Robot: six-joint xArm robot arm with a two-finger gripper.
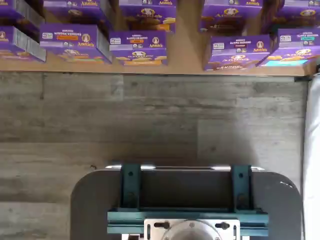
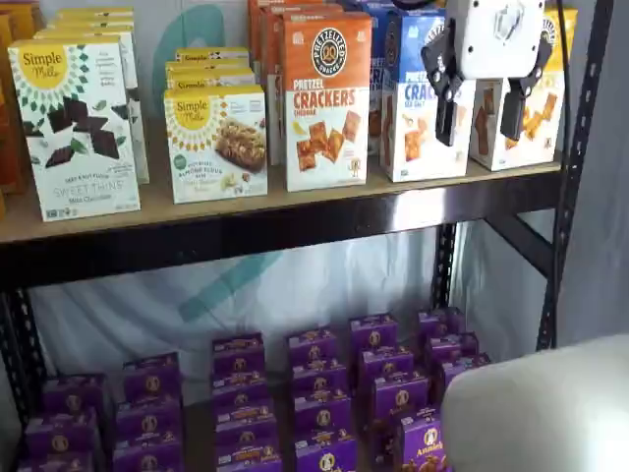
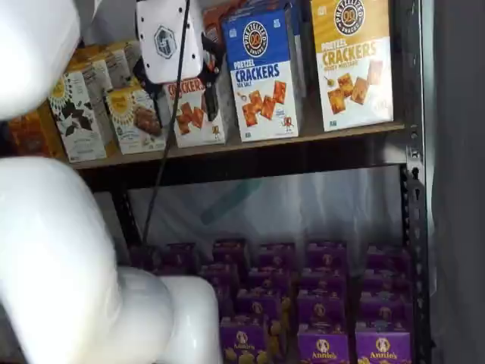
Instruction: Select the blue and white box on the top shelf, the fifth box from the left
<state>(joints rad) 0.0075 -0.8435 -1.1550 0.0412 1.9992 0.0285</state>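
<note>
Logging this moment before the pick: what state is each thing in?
Gripper: open, fingers apart, holding nothing, in front of the top-shelf boxes.
Blue and white box: upright on the top shelf, not gripped.
Orange box: upright beside it.
Purple boxes: standing in rows below.

blue and white box (image 3: 263,72) "PRETZEL CRACKERS"

1. You see the top shelf (image 2: 295,221), a tan board with a black front rim, carrying upright cartons: Simple Mills boxes (image 2: 77,128) left, the orange cracker carton (image 2: 326,98), the blue and white box (image 3: 264,72) right of it.
2. Below, small purple boxes (image 2: 324,398) stand in rows.
</note>
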